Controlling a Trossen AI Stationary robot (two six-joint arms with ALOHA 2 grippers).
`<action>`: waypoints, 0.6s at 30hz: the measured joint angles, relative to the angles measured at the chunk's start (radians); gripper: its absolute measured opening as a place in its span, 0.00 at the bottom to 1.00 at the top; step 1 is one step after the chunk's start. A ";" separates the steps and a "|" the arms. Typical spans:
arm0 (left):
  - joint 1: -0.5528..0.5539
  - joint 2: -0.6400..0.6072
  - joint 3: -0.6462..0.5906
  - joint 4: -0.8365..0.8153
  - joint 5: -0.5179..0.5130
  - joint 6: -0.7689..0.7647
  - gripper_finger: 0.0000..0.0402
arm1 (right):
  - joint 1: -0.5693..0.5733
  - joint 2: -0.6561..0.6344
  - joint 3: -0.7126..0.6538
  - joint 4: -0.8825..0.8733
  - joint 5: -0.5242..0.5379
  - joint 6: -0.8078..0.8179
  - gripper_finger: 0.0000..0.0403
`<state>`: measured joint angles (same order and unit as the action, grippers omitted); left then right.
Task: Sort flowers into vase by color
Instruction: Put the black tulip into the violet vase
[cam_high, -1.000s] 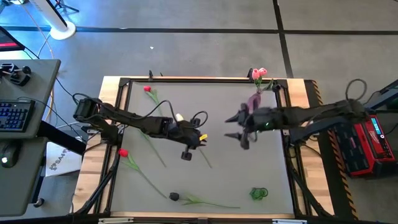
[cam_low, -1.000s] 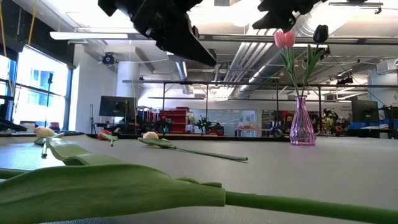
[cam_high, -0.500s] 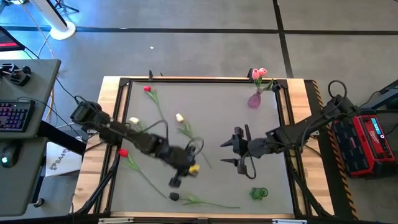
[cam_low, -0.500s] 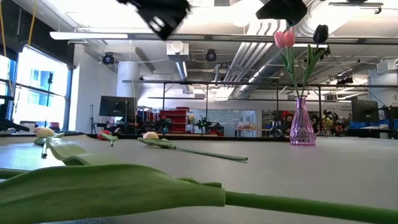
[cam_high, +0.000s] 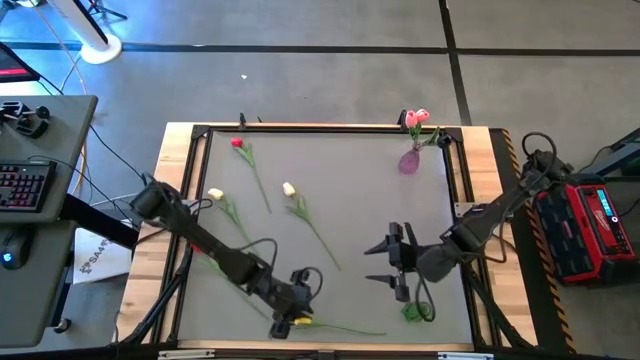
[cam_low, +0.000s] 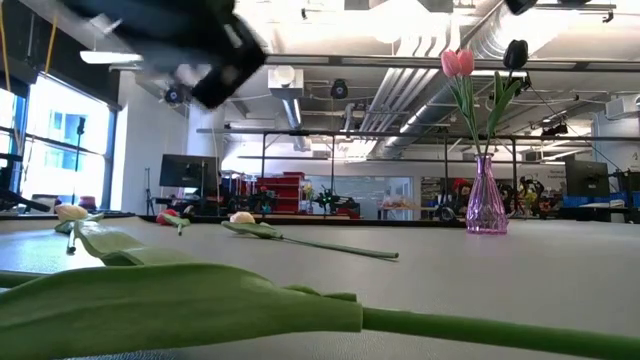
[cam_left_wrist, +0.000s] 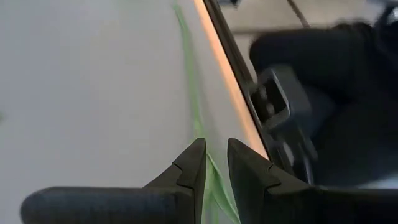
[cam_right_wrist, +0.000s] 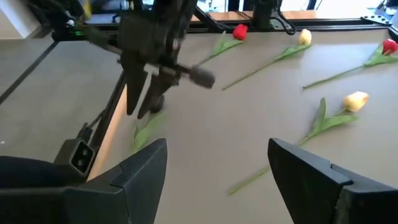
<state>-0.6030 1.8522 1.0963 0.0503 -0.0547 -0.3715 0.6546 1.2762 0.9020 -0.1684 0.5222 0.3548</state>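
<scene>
- Left gripper (cam_left_wrist: 211, 163): fingers nearly closed over a green stem (cam_left_wrist: 189, 93), contact unclear.
- Black flower head (cam_high: 281, 316) mostly hidden beside those fingers.
- Left gripper blurred in low view.

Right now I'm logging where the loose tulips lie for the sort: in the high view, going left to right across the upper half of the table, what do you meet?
Cream tulip head → red tulip head → second cream tulip head → purple vase holding the pink tulips.
</scene>
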 joint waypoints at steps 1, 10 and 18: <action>-0.006 0.014 0.006 -0.004 0.008 -0.010 0.13 | 0.008 0.000 0.000 -0.003 0.009 0.009 0.67; -0.065 0.022 0.011 -0.075 -0.032 -0.022 0.13 | 0.036 0.000 0.000 -0.030 0.038 0.072 0.67; -0.066 0.046 0.013 -0.120 -0.053 -0.040 0.13 | 0.035 0.000 0.000 -0.037 0.053 0.085 0.67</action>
<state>-0.6689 1.8984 1.1091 -0.0692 -0.1073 -0.4119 0.6900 1.2762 0.9020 -0.2051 0.5753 0.4397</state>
